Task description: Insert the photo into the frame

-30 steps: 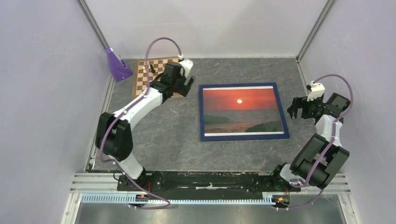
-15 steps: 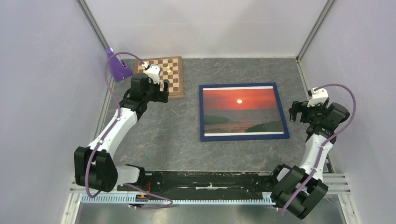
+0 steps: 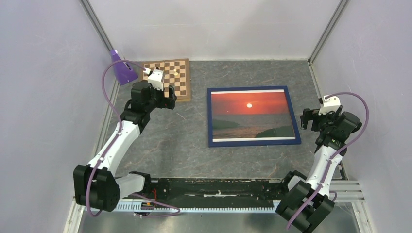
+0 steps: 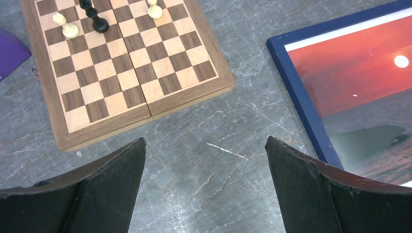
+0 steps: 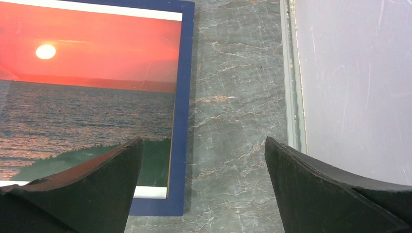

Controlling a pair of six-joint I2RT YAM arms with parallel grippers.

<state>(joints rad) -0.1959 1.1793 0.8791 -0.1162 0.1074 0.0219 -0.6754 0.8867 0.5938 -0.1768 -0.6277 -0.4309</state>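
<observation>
The photo [image 3: 252,116], a red-orange sunset over dark sea with white strips top and bottom, lies inside the dark blue frame [image 3: 210,121], flat on the table right of centre. The left wrist view catches the frame's left rail [image 4: 299,97] and part of the photo [image 4: 369,77]. The right wrist view shows the photo [image 5: 92,87] and the frame's right rail [image 5: 183,97]. My left gripper [image 3: 167,97] hangs open above bare table between the chessboard and the frame, nothing between its fingers. Just right of the frame's right edge, my right gripper [image 3: 307,119] is open and empty too.
A wooden chessboard [image 3: 170,77] with a few chess pieces [image 4: 94,19] lies at the back left. A purple object [image 3: 124,70] sits in the back left corner. The enclosure wall [image 5: 354,87] stands close on the right of my right gripper.
My left arm has drawn back to the left, off the chessboard toward the near-left. My right arm has pulled back and risen slightly. The photo and frame have not moved.
</observation>
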